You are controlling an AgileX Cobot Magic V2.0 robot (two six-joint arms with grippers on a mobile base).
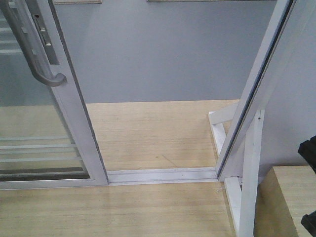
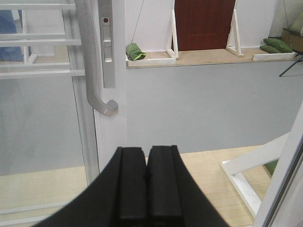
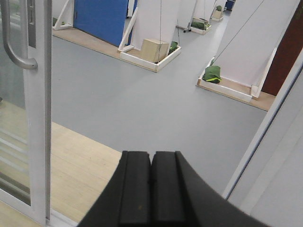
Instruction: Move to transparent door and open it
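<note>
We read the task as nearly done: the transparent door (image 1: 47,123) sits slid over at the left of the front view, and a wide gap runs from its white frame across to the slanted frame post (image 1: 256,94) on the right, with the floor track (image 1: 163,175) bare between them and grey floor beyond. The door's curved grey handle (image 1: 37,54) hangs free, nothing touching it. In the left wrist view the left gripper (image 2: 146,156) has its fingers (image 2: 130,184) pressed together on nothing, pointed just below the handle (image 2: 97,94) but apart from it. The right gripper (image 3: 151,161) is likewise pressed together and empty, facing the opening. What may be left, we judge: widen the gap a little, or simply finish.
</note>
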